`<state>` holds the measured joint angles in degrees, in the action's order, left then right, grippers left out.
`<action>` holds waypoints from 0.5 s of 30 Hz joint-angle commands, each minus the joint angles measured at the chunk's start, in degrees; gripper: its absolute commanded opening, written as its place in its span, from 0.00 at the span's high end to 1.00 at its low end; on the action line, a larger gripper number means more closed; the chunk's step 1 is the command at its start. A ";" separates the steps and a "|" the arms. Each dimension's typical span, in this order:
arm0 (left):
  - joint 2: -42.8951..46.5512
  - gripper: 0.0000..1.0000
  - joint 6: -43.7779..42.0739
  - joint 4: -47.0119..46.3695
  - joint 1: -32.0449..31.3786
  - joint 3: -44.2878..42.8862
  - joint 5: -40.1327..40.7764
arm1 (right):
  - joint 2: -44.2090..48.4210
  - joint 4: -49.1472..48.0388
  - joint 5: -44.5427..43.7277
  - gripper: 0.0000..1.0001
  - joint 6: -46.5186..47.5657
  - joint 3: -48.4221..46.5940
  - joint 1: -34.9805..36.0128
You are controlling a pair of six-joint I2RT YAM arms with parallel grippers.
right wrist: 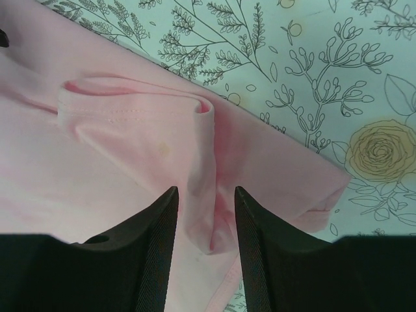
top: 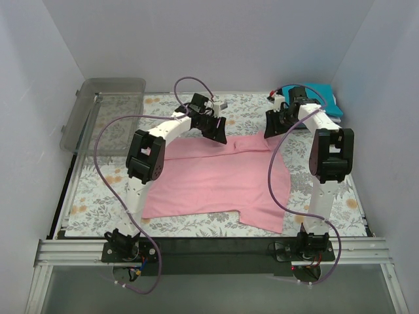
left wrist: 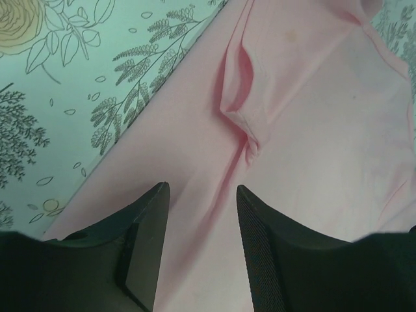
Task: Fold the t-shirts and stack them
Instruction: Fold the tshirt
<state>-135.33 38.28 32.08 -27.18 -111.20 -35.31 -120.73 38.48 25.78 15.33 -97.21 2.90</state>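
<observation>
The pink t-shirt (top: 216, 180) lies spread on the floral cloth, its far edge rumpled. My left gripper (top: 216, 133) is open over that far edge, and a raised fold of the pink shirt (left wrist: 312, 130) runs between its fingertips (left wrist: 200, 188). My right gripper (top: 272, 127) is open at the shirt's far right corner, and a bunched fold of pink cloth (right wrist: 130, 156) sits between its fingers (right wrist: 205, 190) near a sleeve. A folded teal shirt (top: 325, 99) lies at the back right corner. Grey-blue and dark shirts do not show clearly.
A clear plastic bin (top: 108, 111) stands at the back left, partly off the table. White walls close in the left, back and right sides. The floral table cloth (top: 98, 196) shows around the shirt.
</observation>
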 commanded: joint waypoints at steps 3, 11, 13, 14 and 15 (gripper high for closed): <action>-0.72 0.55 9.43 -4.30 -1.65 -3.41 -4.94 | -1.44 1.42 3.66 0.52 -1.97 -2.72 -0.17; -3.53 0.54 12.78 -7.03 -3.40 -4.81 -6.18 | -3.90 1.69 5.59 0.52 -3.46 -5.53 -0.26; -4.33 0.54 12.96 -7.11 -3.76 -5.43 -5.91 | -4.34 1.60 5.69 0.52 -3.47 -5.89 -0.17; -5.20 0.54 12.78 -7.11 -4.11 -5.87 -5.74 | -4.69 1.60 5.77 0.52 -3.55 -6.06 -0.26; -5.56 0.54 12.78 -7.11 -4.20 -6.48 -5.13 | -4.95 1.77 5.95 0.52 -3.64 -6.41 -0.26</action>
<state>-140.14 49.93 26.28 -30.52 -114.85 -39.94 -124.38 39.55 29.67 12.75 -100.82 2.85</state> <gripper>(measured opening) 0.460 0.481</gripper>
